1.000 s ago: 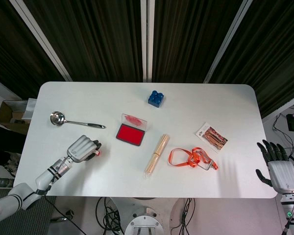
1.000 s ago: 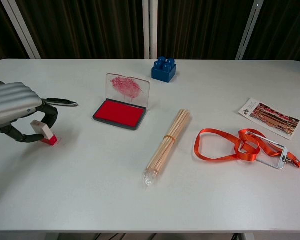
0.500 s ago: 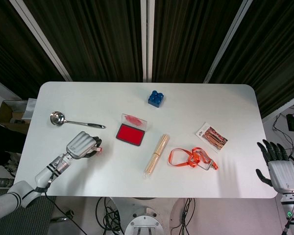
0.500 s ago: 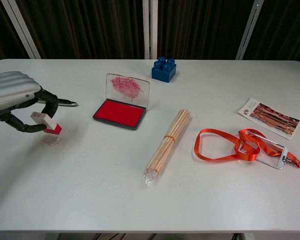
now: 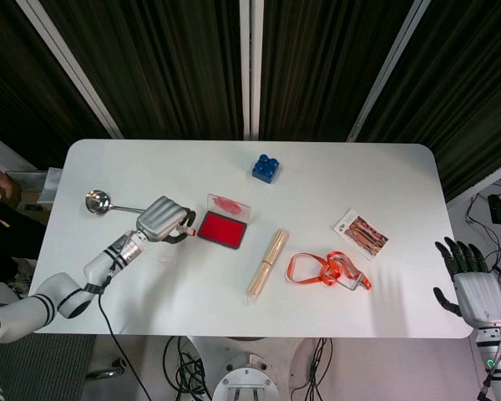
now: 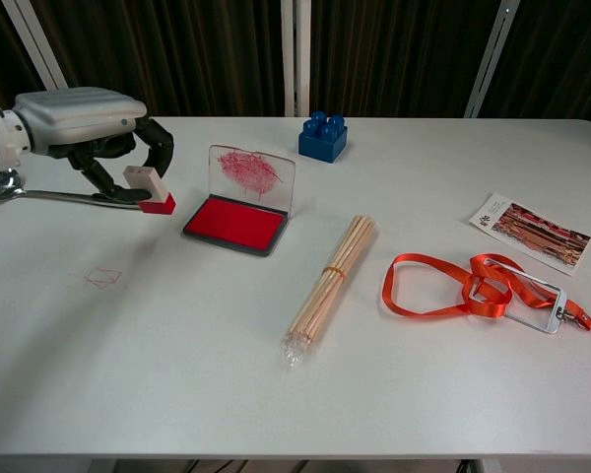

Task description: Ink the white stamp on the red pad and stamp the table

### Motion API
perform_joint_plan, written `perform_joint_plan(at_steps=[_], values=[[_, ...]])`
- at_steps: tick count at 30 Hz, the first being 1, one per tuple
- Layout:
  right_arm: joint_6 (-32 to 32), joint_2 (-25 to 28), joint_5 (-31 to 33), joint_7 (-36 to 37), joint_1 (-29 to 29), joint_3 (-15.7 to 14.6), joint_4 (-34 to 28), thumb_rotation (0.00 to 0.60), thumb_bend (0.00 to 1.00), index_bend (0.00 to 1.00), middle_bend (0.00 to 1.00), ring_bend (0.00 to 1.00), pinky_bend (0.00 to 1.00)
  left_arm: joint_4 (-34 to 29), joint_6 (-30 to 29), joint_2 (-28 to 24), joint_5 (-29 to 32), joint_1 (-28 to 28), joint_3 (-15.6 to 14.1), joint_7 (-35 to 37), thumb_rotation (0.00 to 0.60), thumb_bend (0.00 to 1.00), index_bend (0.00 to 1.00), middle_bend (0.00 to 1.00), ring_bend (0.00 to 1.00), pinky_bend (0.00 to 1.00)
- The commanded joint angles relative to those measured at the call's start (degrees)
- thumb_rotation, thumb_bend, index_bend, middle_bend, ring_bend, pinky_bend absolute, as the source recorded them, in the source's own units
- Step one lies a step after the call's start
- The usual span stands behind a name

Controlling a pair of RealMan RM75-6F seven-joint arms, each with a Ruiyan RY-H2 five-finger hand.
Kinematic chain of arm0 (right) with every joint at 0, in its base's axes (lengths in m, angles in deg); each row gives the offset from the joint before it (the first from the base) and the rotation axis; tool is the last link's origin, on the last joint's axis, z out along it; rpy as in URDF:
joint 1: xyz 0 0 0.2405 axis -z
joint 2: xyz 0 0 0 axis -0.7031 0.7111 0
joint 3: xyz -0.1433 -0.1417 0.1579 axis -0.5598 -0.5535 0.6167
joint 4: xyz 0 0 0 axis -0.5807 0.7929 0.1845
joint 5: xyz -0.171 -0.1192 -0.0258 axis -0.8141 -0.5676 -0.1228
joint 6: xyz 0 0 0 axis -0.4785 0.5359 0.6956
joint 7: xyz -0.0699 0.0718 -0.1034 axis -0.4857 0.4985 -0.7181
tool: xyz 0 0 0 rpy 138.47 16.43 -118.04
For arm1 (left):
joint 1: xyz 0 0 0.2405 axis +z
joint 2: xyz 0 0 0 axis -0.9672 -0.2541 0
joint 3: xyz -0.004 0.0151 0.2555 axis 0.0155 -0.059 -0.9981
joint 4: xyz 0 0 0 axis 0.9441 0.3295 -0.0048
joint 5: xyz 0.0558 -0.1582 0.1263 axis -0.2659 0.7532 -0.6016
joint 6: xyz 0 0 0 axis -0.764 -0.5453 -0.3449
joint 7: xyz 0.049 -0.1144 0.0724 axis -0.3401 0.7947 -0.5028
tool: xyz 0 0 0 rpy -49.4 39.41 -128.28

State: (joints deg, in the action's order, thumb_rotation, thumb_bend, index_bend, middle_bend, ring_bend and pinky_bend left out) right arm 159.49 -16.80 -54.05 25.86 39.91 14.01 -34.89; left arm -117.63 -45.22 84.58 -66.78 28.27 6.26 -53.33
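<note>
Now, taking the red pad (image 6: pixel 235 225) as your landmark and working from its left: your left hand (image 6: pixel 98 123) hangs in the air just left of the pad, its fingers (image 6: pixel 161 145) clamped on the white stamp (image 6: pixel 150 190), which sits tilted with its red face turned down and somewhat toward the pad. Nearer you than the pad, and well to its left, a faint red square outline (image 6: pixel 103 278) marks the bench (image 6: pixel 276 394), so one print seems to be made already.

The risks sit close together. Behind the hand lies the ladle (image 5: pixel 108 203), its handle running toward the pad; drop the wrist carelessly and you may knock it. The pad's clear lid (image 6: pixel 252 176) stands upright along the far edge, so coming in too deep could catch the fingers on it and slide or flip the whole case, which looks light. With the stamp tilted, a descent onto the ink would likely wet only one edge and leave a partial print. Level it first. The grasp looks like a light pinch near the stamp's top, so hard pressing may twist it loose.

Right of the pad lie a bundle of sticks (image 6: pixel 331 276), an orange lanyard (image 6: pixel 473 291) and a printed card (image 6: pixel 530 230), with a blue block (image 6: pixel 322 136) behind; none is near your path. Your right hand (image 5: pixel 473 280) waits off the bench's near right corner, fingers spread and holding nothing.
</note>
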Motion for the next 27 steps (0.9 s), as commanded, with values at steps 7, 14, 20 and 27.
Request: perform_joint_plan(at_steps=[7,14,20,27], values=[[-0.62,-0.07,0.37,0.47,-0.23,0.02,0.54,0.600,0.23,0.00,0.00,0.00,0.00,7.19,8.66,7.23,4.17,-6.00,2.29,1.27,0.600,0.38,0.61,0.59,0.90,0.99],[-1.51,-0.15,1.23,0.72,-0.44,0.19,0.98,0.600,0.23,0.00,0.00,0.00,0.00,11.96,10.41,10.57,4.57,-8.27,2.40,2.84,0.600,0.38,0.61,0.59,0.90,0.99],[-2.03,-0.16,1.60,0.49,-0.71,0.34,0.79,0.600,0.23,0.00,0.00,0.00,0.00,12.76,10.27,11.60,4.74,-9.42,2.65,5.69,0.600,0.38,0.61,0.59,0.91,0.99],[-2.76,-0.25,2.01,0.21,-0.93,0.29,0.77,0.600,0.23,0.00,0.00,0.00,0.00,14.82,10.25,13.23,4.51,-10.21,2.03,7.86,0.600,0.38,0.61,0.59,0.91,0.99]])
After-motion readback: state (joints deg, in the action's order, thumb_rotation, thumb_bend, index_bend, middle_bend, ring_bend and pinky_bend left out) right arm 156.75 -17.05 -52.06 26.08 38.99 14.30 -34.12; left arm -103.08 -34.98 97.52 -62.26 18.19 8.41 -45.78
